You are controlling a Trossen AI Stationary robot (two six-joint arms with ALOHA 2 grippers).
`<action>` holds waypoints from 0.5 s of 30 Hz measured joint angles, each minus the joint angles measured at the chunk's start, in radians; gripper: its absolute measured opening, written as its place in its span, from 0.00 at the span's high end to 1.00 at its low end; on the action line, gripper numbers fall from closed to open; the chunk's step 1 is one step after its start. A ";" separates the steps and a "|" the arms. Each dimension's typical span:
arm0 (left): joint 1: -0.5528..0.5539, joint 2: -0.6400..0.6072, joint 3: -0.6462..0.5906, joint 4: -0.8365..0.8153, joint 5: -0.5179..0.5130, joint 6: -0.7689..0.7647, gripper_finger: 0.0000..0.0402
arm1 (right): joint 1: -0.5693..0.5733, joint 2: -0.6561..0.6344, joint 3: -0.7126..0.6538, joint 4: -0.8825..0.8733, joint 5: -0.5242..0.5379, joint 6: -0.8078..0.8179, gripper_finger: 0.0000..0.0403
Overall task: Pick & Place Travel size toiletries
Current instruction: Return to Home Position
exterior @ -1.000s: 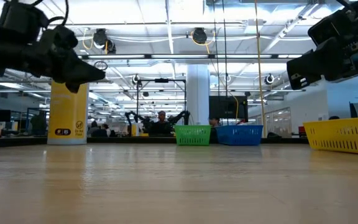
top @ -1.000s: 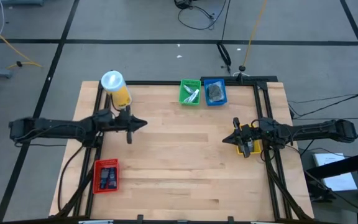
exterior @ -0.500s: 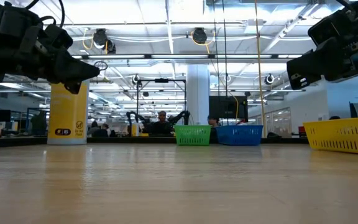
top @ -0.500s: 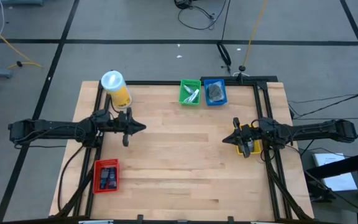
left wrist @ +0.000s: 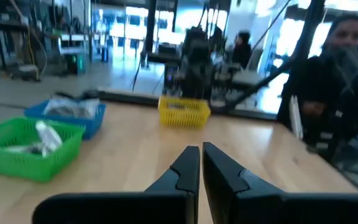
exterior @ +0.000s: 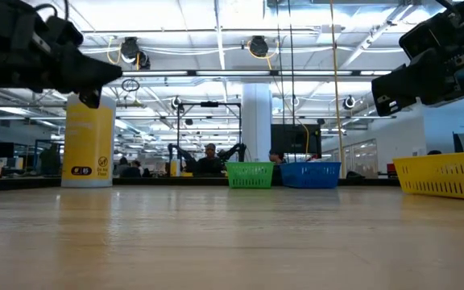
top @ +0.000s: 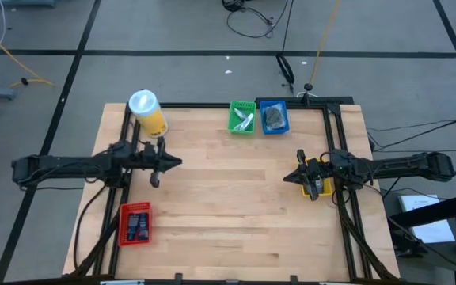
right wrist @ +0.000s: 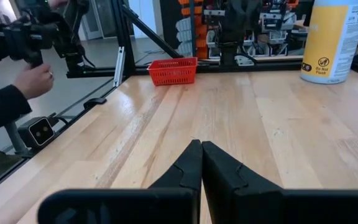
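My arms hang level over the table (top: 228,206), each drawn to its own side. I judge that fits a return to rest, with nothing left to carry. My left gripper (left wrist: 201,163) hovers near the canister (top: 150,115), fingers pressed together on nothing. My right gripper (right wrist: 201,157) hangs over the yellow tray (exterior: 445,177), likewise closed and empty.

The green tray (top: 243,104) and blue tray (top: 273,103) stand side by side at the far edge, probably so either arm can reach them. The red tray (top: 122,226) sits at my left near corner.

Pale sachets (top: 245,120) lie in the green tray, a dark grey heap (top: 275,119) in the blue, and dark tubes (top: 137,226) with blue marks in the red. My right arm covers the yellow tray from above, so I cannot tell what it holds. I see no toiletries outside the trays.
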 joint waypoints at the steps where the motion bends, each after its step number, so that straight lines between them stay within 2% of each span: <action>1: -0.007 -0.037 -0.004 -0.004 -0.008 -0.008 0.95 | 0.000 0.000 0.000 0.000 0.000 0.000 1.00; 3: -0.027 -0.113 -0.016 -0.020 -0.044 -0.019 0.95 | 0.000 0.000 0.000 0.000 0.000 0.000 1.00; 8: -0.070 -0.266 -0.016 -0.178 -0.194 -0.025 0.95 | 0.000 0.000 0.000 0.000 0.000 0.000 1.00; 15: -0.100 -0.404 -0.016 -0.394 -0.211 0.006 0.95 | 0.000 0.000 0.000 0.000 0.000 0.000 1.00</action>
